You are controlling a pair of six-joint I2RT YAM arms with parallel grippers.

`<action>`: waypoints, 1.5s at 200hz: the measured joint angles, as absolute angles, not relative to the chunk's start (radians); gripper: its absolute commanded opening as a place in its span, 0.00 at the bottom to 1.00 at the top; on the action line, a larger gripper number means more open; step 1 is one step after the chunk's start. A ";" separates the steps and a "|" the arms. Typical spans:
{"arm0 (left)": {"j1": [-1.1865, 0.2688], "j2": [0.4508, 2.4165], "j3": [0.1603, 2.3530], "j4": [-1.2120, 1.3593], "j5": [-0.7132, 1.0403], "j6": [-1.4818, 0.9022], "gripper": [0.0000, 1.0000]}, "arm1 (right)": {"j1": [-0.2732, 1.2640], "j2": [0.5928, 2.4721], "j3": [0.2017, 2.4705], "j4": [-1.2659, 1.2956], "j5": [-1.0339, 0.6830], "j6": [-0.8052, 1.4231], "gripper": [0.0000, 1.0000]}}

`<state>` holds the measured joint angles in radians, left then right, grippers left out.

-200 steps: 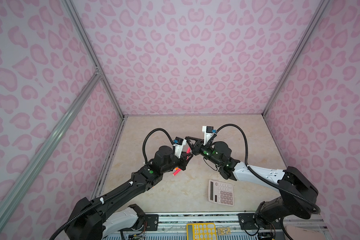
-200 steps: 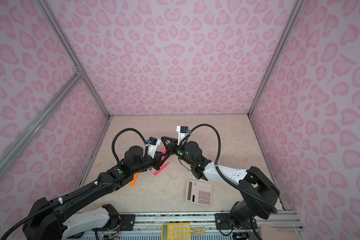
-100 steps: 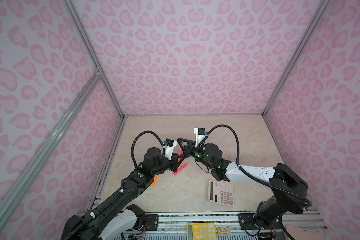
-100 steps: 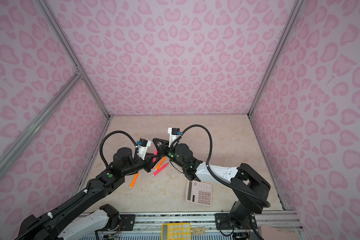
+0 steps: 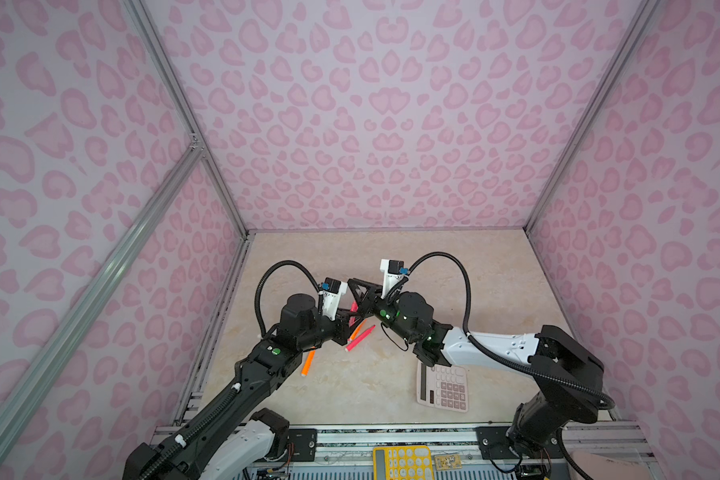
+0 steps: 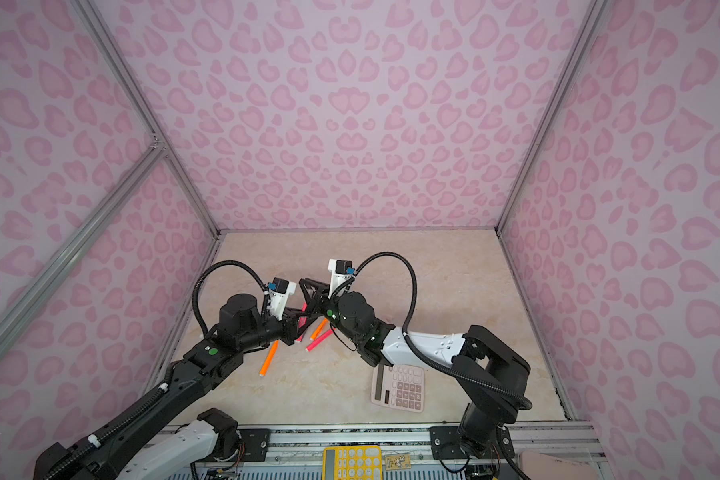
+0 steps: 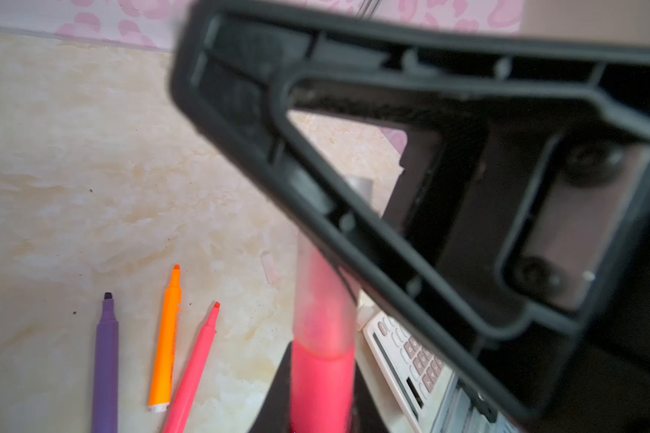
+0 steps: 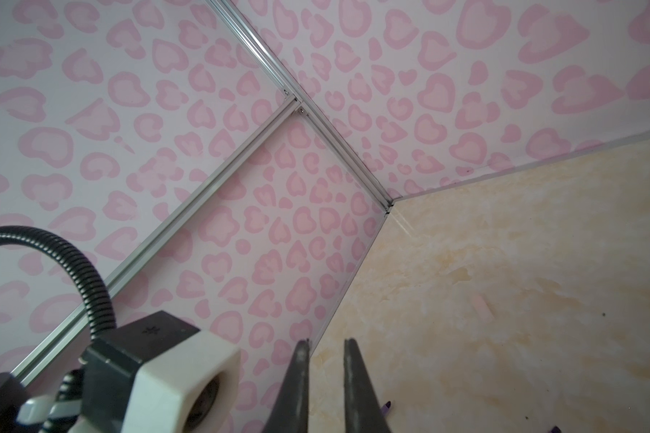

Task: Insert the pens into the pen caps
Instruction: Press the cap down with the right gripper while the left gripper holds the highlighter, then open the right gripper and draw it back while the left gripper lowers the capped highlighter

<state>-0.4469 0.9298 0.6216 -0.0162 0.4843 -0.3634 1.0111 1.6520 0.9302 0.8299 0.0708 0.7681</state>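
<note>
Pink-red plastic, one marker: the held pen (image 7: 321, 393) is clamped between the fingers of the left gripper (image 7: 321, 361), with its tip end pointing away from the wrist. A clear cap (image 7: 323, 300) sits over that tip, frosted and tinted pink by the barrel inside. The cap's far end runs behind a black finger of the right gripper (image 8: 325, 343). That gripper's jaws are drawn nearly together with only a thin slit between them, and I cannot tell whether they pinch the cap. Reference point is the pink calculator (image 5: 443, 388), lying flat on the beige marbled table (image 5: 391, 257). In both top views the two grippers meet tip to tip beyond the calculator, toward the back wall and a little to its left. Below that meeting point, between the calculator and the left wall, an orange pen (image 5: 357, 330) and a loose pink-red pen (image 5: 360, 338) lie side by side on the table, uncapped. The left wrist view shows a purple pen (image 7: 106, 360) next to them, also uncapped. A second orange pen (image 5: 308, 363) lies further left of the calculator, partly under the left arm. A loose cap (image 7: 270, 267) lies on the table just past the pen tips, faint against the surface. A yellow calculator (image 5: 402, 463) sits at the front rail, nearer the camera than the pink one.
</note>
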 measured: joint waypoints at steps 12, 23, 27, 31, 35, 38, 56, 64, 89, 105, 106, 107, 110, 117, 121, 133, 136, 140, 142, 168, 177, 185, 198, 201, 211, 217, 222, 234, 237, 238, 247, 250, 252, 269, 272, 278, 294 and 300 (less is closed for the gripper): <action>-0.431 0.927 0.622 -0.022 0.542 -0.367 0.04 | 1.022 1.639 0.909 0.850 0.085 0.768 0.00; -0.419 0.926 0.622 -0.022 0.589 -0.378 0.04 | 1.030 1.629 0.895 0.864 0.095 0.768 0.00; -0.416 0.926 0.622 -0.022 0.609 -0.387 0.04 | 1.034 1.625 0.888 0.869 0.101 0.768 0.00; -0.411 0.926 0.623 -0.022 0.625 -0.393 0.04 | 1.037 1.620 0.882 0.873 0.107 0.768 0.00; -0.410 0.926 0.623 -0.022 0.635 -0.396 0.04 | 1.040 1.617 0.877 0.878 0.110 0.768 0.00; -0.409 0.926 0.624 -0.022 0.648 -0.399 0.04 | 1.042 1.614 0.875 0.881 0.112 0.768 0.00; -0.403 0.918 0.627 -0.022 0.679 -0.402 0.04 | 1.055 1.599 0.858 0.898 0.131 0.768 0.00; -0.401 0.910 0.628 -0.022 0.685 -0.402 0.04 | 1.059 1.595 0.855 0.904 0.134 0.769 0.00; -0.400 0.893 0.641 -0.029 0.688 -0.400 0.04 | 1.068 1.578 0.854 0.903 0.146 0.768 0.00; -0.400 0.892 0.643 -0.029 0.688 -0.397 0.04 | 1.069 1.562 0.855 0.879 0.149 0.763 0.12; -0.400 0.892 0.643 -0.029 0.688 -0.397 0.04 | 1.069 1.561 0.856 0.877 0.149 0.762 0.14; -0.400 0.892 0.643 -0.029 0.688 -0.396 0.04 | 1.069 1.560 0.856 0.875 0.149 0.762 0.15; -0.400 0.893 0.643 -0.029 0.688 -0.395 0.04 | 1.069 1.557 0.859 0.867 0.149 0.759 0.20; -0.400 0.897 0.643 -0.029 0.688 -0.394 0.04 | 1.069 1.547 0.862 0.845 0.150 0.752 0.31; -0.400 0.901 0.643 -0.029 0.689 -0.393 0.04 | 1.069 1.542 0.863 0.834 0.153 0.746 0.38; -0.390 0.917 0.646 0.003 0.549 -0.429 0.04 | 1.067 1.517 0.859 0.753 0.120 0.714 0.58; -0.384 0.921 0.649 0.015 0.508 -0.437 0.04 | 1.067 1.512 0.857 0.739 0.109 0.709 0.61; -0.373 0.934 0.652 0.038 0.434 -0.457 0.04 | 1.066 1.501 0.855 0.710 0.087 0.698 0.64; -0.371 0.939 0.653 0.046 0.406 -0.463 0.04 | 1.065 1.499 0.855 0.704 0.080 0.694 0.66; -0.375 0.984 0.654 0.051 0.224 -0.491 0.04 | 1.005 1.429 0.828 0.629 0.059 0.659 0.78; -0.371 1.007 0.659 0.038 0.151 -0.497 0.04 | 0.979 1.407 0.818 0.610 0.061 0.651 0.79; -0.367 1.038 0.672 0.014 0.082 -0.501 0.04 | 0.962 1.389 0.807 0.598 0.059 0.646 0.80; -0.366 1.085 0.697 -0.019 0.013 -0.504 0.04 | 0.937 1.366 0.788 0.591 0.059 0.642 0.80; -0.365 1.105 0.707 -0.032 -0.010 -0.506 0.04 | 0.931 1.362 0.783 0.591 0.061 0.641 0.80; -0.359 1.156 0.736 -0.063 -0.059 -0.511 0.04 | 0.915 1.354 0.768 0.589 0.075 0.636 0.79; -0.353 1.196 0.760 -0.093 -0.089 -0.516 0.04 | 0.905 1.354 0.765 0.588 0.078 0.635 0.79; -0.347 1.228 0.783 -0.121 -0.115 -0.522 0.04 | 0.899 1.355 0.765 0.583 0.079 0.635 0.78; -0.336 1.309 0.838 -0.171 -0.163 -0.523 0.04 | 0.883 1.365 0.776 0.569 0.082 0.632 0.78; -0.334 1.327 0.852 -0.184 -0.176 -0.524 0.04 | 0.880 1.372 0.785 0.563 0.083 0.632 0.78; -0.334 1.334 0.857 -0.187 -0.180 -0.525 0.04 | 0.880 1.372 0.785 0.563 0.083 0.632 0.77; -0.331 1.387 0.892 -0.219 -0.207 -0.529 0.04 | 0.875 1.389 0.806 0.551 0.081 0.631 0.78; -0.330 1.407 0.903 -0.231 -0.214 -0.529 0.04 | 0.873 1.394 0.812 0.549 0.081 0.630 0.78; -0.330 1.423 0.913 -0.239 -0.220 -0.529 0.04 | 0.872 1.398 0.815 0.548 0.081 0.629 0.78; -0.324 1.509 0.961 -0.292 -0.240 -0.529 0.04 | 0.860 1.434 0.838 0.537 0.068 0.625 0.77; -0.323 1.521 0.969 -0.299 -0.242 -0.529 0.04 | 0.859 1.439 0.841 0.535 0.062 0.625 0.77; -0.321 1.559 0.992 -0.318 -0.244 -0.529 0.04 | 0.852 1.455 0.850 0.527 0.044 0.625 0.76; -0.318 1.626 1.039 -0.362 -0.262 -0.528 0.04 | 0.837 1.483 0.873 0.511 0.024 0.628 0.76; -0.312 1.655 1.057 -0.379 -0.276 -0.528 0.04 | 0.832 1.490 0.882 0.503 0.015 0.633 0.76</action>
